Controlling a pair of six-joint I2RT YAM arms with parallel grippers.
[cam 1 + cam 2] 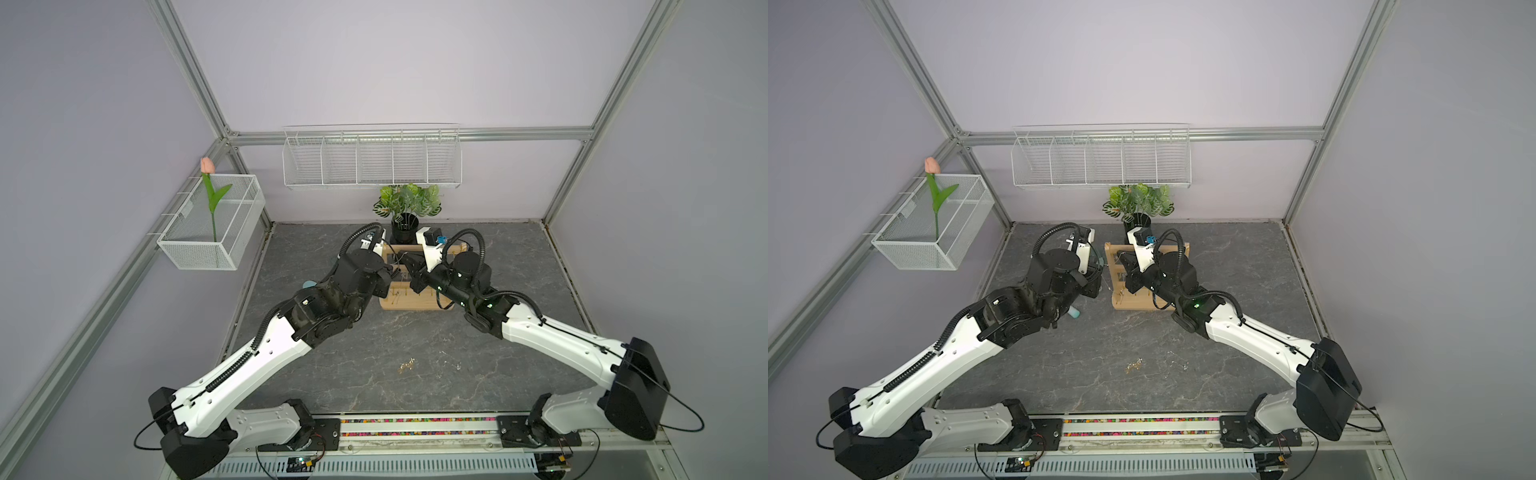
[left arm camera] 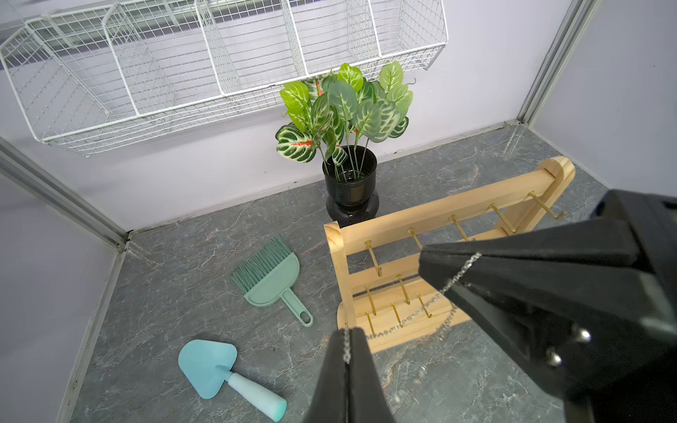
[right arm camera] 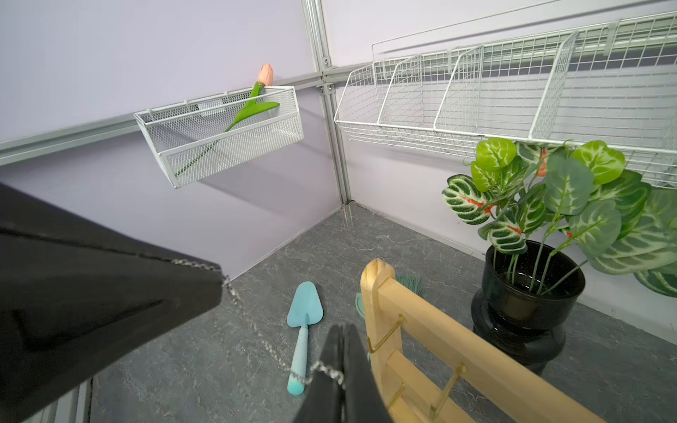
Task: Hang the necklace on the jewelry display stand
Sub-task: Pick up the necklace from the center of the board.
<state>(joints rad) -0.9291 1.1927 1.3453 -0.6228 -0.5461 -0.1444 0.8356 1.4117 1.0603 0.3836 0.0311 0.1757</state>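
Left wrist view: necklace (image 2: pixel 403 322) stretches between both pinching jaws.

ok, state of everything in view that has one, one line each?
left gripper: shut on necklace
right gripper: shut on necklace
necklace: strung between both grippers
jewelry display stand: upright, visible hooks bare
potted plant: upright
tulip: leaning in mesh basket
brush: lying flat
trowel: lying flat

Left fingers (image 2: pixel 361 366) and right fingers (image 3: pixel 357 366) each tightly together, tips close.
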